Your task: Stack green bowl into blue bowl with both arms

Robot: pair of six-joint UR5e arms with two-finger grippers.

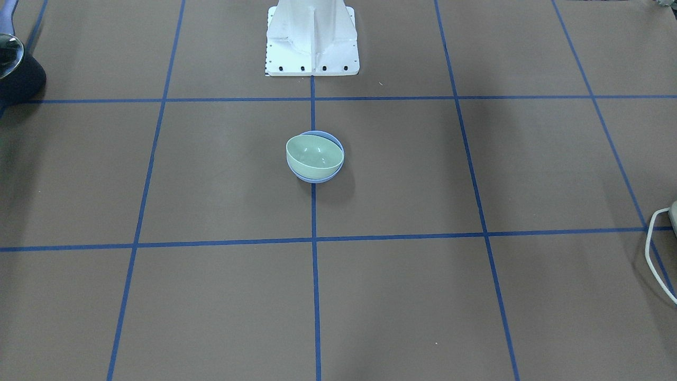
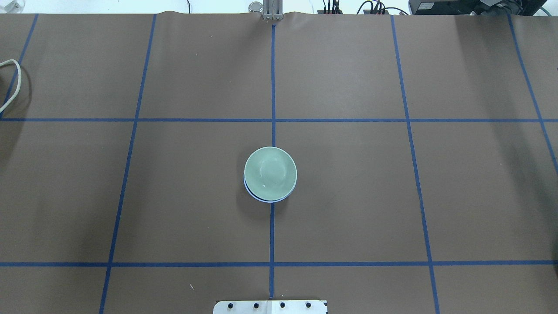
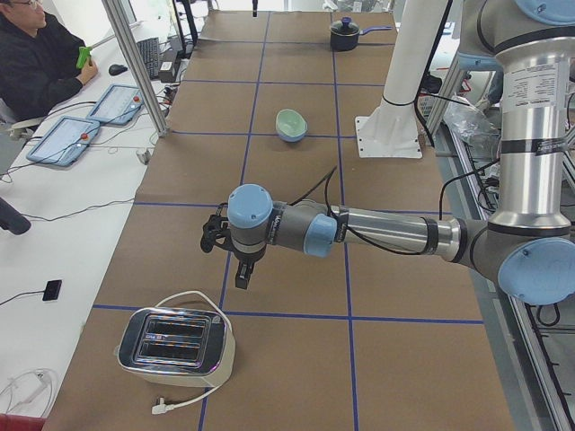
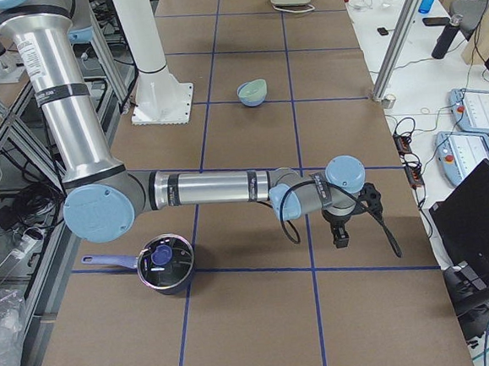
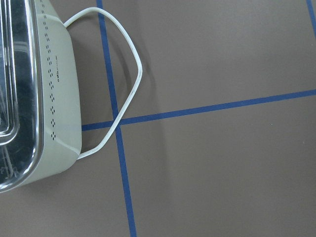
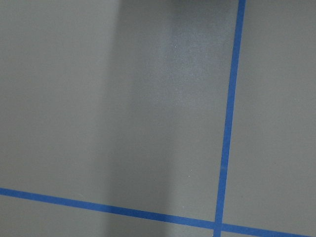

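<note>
The pale green bowl (image 1: 314, 152) sits inside the blue bowl (image 1: 317, 179) at the table's middle, slightly tilted, with a strip of the blue rim showing around it. Seen from overhead, the green bowl (image 2: 270, 173) covers nearly all of the blue bowl (image 2: 263, 199). Both arms are far from the bowls, held well above the table ends. The left gripper (image 3: 243, 272) hangs near the toaster in the exterior left view. The right gripper (image 4: 342, 237) hangs near the table edge in the exterior right view. Both are open. Nothing shows in either gripper.
A cream and chrome toaster (image 3: 175, 346) with a white cord (image 5: 131, 74) stands at the left end. A dark lidded pot (image 4: 164, 261) stands at the right end. The white pedestal (image 1: 312, 42) stands behind the bowls. An operator (image 3: 36, 63) sits beside the table.
</note>
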